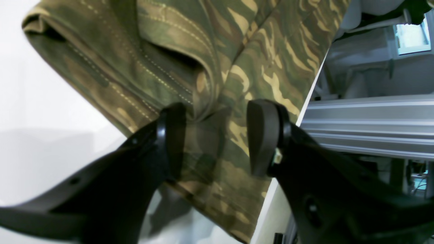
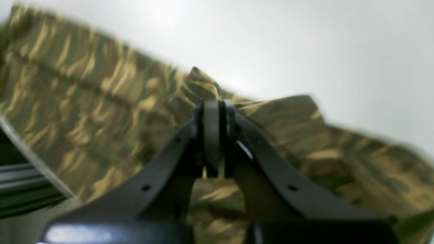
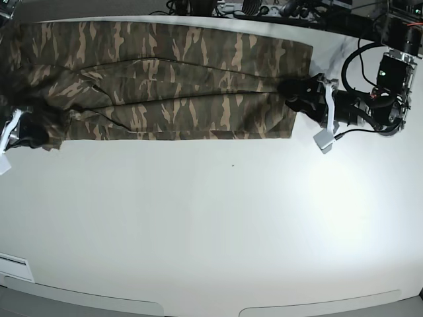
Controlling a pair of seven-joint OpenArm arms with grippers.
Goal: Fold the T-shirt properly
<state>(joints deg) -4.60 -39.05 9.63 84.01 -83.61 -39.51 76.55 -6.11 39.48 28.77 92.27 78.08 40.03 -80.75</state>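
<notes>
The camouflage T-shirt lies as a long folded strip across the far side of the white table. At the strip's right end in the base view, my left gripper stands open. In the left wrist view its black fingers straddle a stitched fold of the T-shirt, and my left gripper holds nothing. My right gripper sits at the strip's left end. Seen from the right wrist, my right gripper is shut on a pinched ridge of the T-shirt.
Beyond the table edge, an aluminium rail runs close to the left gripper. Cables and equipment line the far side of the table. The left arm's body reaches in from the right.
</notes>
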